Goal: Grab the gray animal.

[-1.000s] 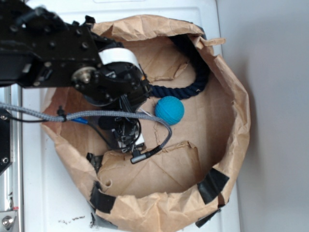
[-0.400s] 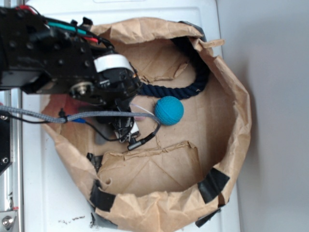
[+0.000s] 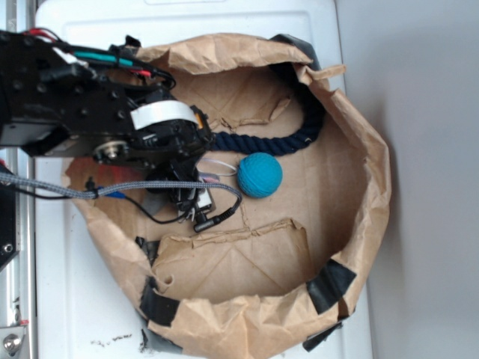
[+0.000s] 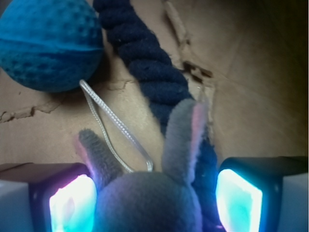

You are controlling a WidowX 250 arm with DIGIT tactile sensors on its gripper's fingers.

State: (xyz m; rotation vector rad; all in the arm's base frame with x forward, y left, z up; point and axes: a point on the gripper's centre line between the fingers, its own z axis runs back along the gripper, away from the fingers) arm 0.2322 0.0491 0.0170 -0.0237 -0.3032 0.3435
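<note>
Wrist view, gray animal between open gripper pads, unclamped, navy rope just behind, teal ball beside rope.

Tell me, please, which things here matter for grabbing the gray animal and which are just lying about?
For the job:
- gray animal, between the two fingers
- gripper, fingers either side of the toy's head

Lying about:
- teal ball
- navy rope
- paper bag walls

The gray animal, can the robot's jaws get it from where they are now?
Probably yes. In the wrist view the gray animal already sits between the two open jaws of the gripper, with the navy rope showing between it and the right jaw. The navy rope lies close behind its ear and might get pinched too.
</note>
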